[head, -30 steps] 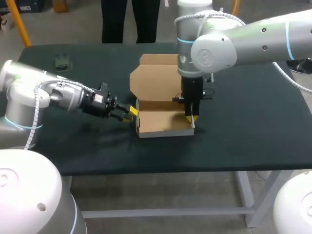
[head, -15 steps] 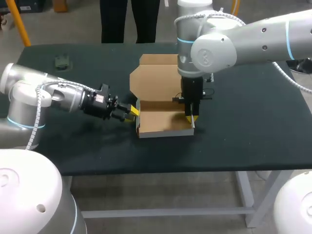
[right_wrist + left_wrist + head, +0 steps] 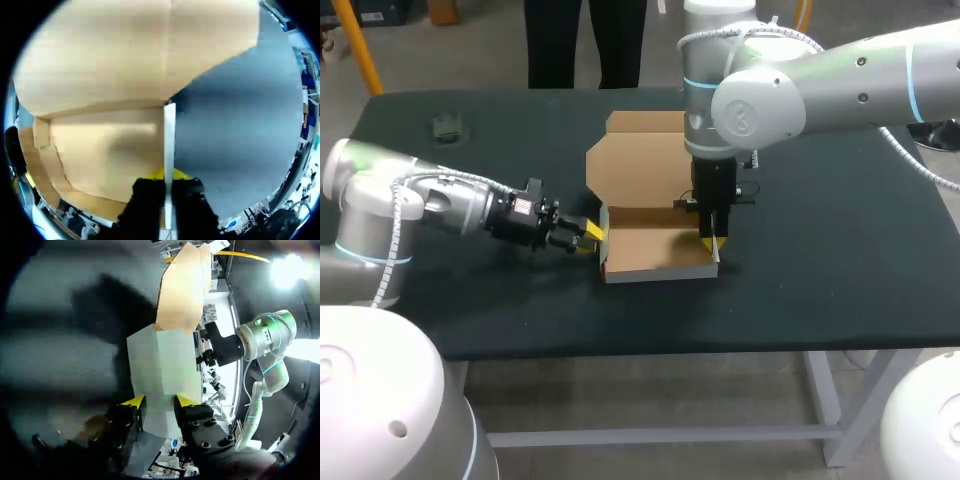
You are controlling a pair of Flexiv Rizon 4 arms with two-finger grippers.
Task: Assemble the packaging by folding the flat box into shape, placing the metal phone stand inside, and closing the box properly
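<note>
— Slightly nearer the tabletop's (image 3: pixel 820 270) front edge than a second ago sits the left arm (image 3: pixel 450 205); the box (image 3: pixel 655 252) and the right arm (image 3: pixel 770 95) have held their places.
— What are the tools doing?
— Nearest, the left tool (image 3: pixel 159 401) lies low at the box's left side, its yellow tips spread, with the box's white outer wall showing between them. Just beyond, the right tool (image 3: pixel 710 238) points straight down onto the box's right wall, one tip inside and one outside, pinching the thin white edge.
— And the box itself?
— It stands mid-tabletop, folded into an open tray, brown inside and white outside, with its lid (image 3: pixel 640 160) open at the back, behind the right tool. Farther off, toward the far left corner, a small dark object (image 3: pixel 448 127) lies well apart from the box.
</note>
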